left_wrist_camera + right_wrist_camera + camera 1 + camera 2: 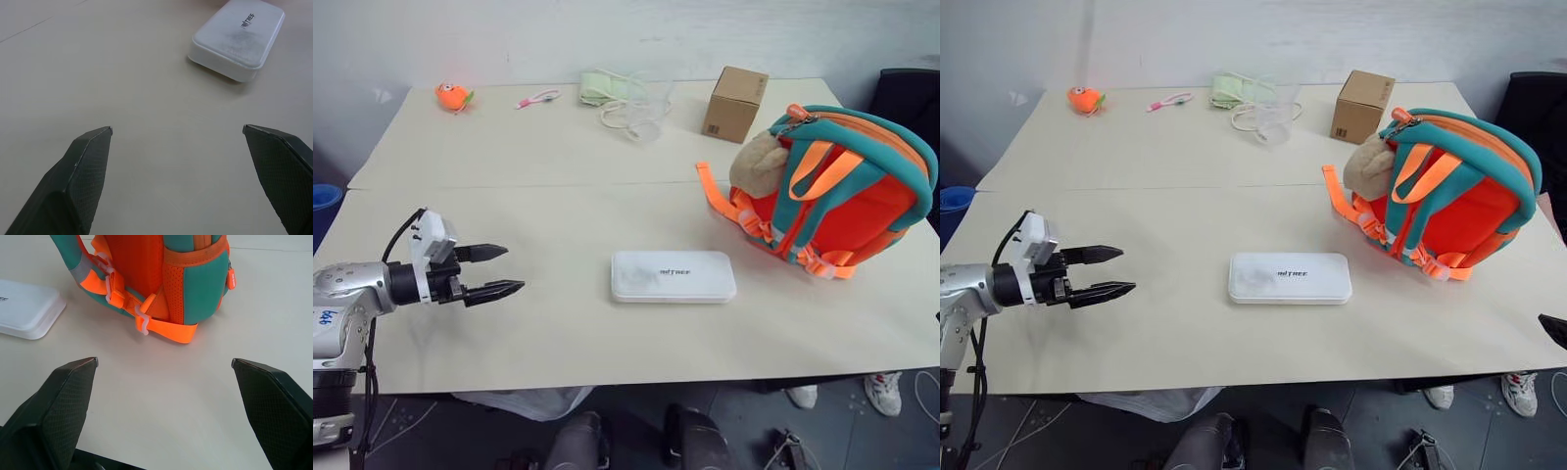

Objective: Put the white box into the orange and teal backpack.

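White box (673, 276) flat on table | L pincer (494, 271) released, well left | R pincer (164, 363) released

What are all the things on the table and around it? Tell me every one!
white box: one, white, flat in the table's middle near the front.
orange and teal backpack: one, orange with teal trim, right side of the table, beige plush toy poking out.
cardboard box: one, brown, far side, behind the backpack.
clear cup: one, see-through, far side, left of the cardboard box.
pale green bundle: one, far edge.
pink item: one, small, far edge.
orange toy: one, far left corner.
table: one, cream.
sneakers: white, a person's, on the floor at the right.
left tool: black fingers, open, over the table's left.
right tool: black fingers, open, facing the backpack.
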{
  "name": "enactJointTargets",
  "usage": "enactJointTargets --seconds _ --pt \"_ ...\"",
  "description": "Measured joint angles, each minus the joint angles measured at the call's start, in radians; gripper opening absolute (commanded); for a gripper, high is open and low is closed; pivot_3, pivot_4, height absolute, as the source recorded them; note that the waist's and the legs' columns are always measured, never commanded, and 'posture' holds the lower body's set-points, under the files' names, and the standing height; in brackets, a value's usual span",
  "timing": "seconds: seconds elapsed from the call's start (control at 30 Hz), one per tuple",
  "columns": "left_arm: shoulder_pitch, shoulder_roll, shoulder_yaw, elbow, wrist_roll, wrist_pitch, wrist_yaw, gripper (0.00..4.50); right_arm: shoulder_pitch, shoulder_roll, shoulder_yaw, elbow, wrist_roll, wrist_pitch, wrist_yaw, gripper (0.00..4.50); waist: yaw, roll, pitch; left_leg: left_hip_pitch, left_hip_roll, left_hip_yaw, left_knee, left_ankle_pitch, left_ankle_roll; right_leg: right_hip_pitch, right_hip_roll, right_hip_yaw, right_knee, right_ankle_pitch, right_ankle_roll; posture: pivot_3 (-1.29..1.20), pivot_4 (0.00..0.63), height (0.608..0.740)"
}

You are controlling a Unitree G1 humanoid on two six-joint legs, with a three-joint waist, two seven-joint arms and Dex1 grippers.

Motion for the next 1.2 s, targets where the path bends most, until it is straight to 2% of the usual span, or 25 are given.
enactJointTargets --seconds 0.57,0.7,0.73,0.8,0.87,1.03,1.13,1.2 --pt "-0.002 -0.001 -0.024 -0.033 0.021 0.024 0.051 4.49 -0.026 0.022 0.008 -0.097 0.013 0.065 -0.099 4.5 0.002 0.0 0.0 0.0 0.0 0.0 0.0 0.0 0.0 -0.001 0.0 0.0 0.0 0.0 0.0 0.0 0.15 0.74" --pt "-0.013 -0.025 -0.047 -0.033 0.039 0.012 0.073 4.49 -0.087 0.021 0.017 -0.133 0.017 0.066 -0.127 4.5 0.002 0.0 0.0 0.0 0.0 0.0 0.0 0.0 0.0 0.0 0.0 0.0 0.001 0.0 0.0 0.0 0.15 0.74" --pt "-0.025 -0.032 -0.064 -0.034 0.041 0.011 0.074 4.5 -0.104 0.02 0.033 -0.142 0.02 0.067 -0.133 4.11 0.002 0.0 0.0 0.0 0.0 0.0 0.001 0.0 -0.001 -0.001 0.0 0.0 0.001 0.0 0.0 0.0 0.15 0.74" --pt "-0.05 -0.04 -0.108 -0.04 0.059 -0.002 0.069 4.1 -0.134 0.015 0.09 -0.188 0.032 0.074 -0.132 3.62 0.001 0.0 0.0 0.0 0.0 0.0 0.0 0.001 -0.001 -0.001 0.0 0.0 0.002 0.0 0.0 0.0 0.15 0.74" --pt "-0.078 -0.058 -0.169 -0.055 0.088 -0.034 0.055 3.65 -0.161 0.011 0.179 -0.258 0.041 0.078 -0.12 2.94 0.001 0.0 0.0 0.0 0.0 0.0 0.0 0.001 -0.001 -0.001 0.0 0.0 0.002 0.0 0.0 0.0 0.15 0.74" --pt "-0.103 -0.101 -0.306 -0.063 0.173 -0.117 0.017 2.14 -0.26 -0.001 0.39 -0.339 0.034 0.075 -0.103 1.24 0.002 0.0 0.0 -0.001 0.0 0.002 0.001 0.001 -0.001 -0.001 0.001 -0.004 0.003 0.0 0.0 0.0 0.15 0.74" --pt "-0.12 -0.12 -0.372 -0.042 0.217 -0.166 -0.01 1.18 -0.352 0.001 0.568 -0.321 -0.033 0.035 -0.107 0.16 0.002 0.0 0.0 0.0 0.0 0.003 0.002 0.001 0.0 -0.002 0.001 -0.005 0.003 0.0 0.0 0.0 0.15 0.74" --pt "-0.127 -0.141 -0.396 -0.037 0.235 -0.182 -0.021 0.52 -0.401 0.012 0.649 -0.285 -0.081 0.011 -0.117 0.0 0.001 0.0 0.0 0.0 -0.001 0.004 0.002 0.002 0.002 -0.002 0.001 -0.006 0.004 0.0 0.0 0.0 0.15 0.74"
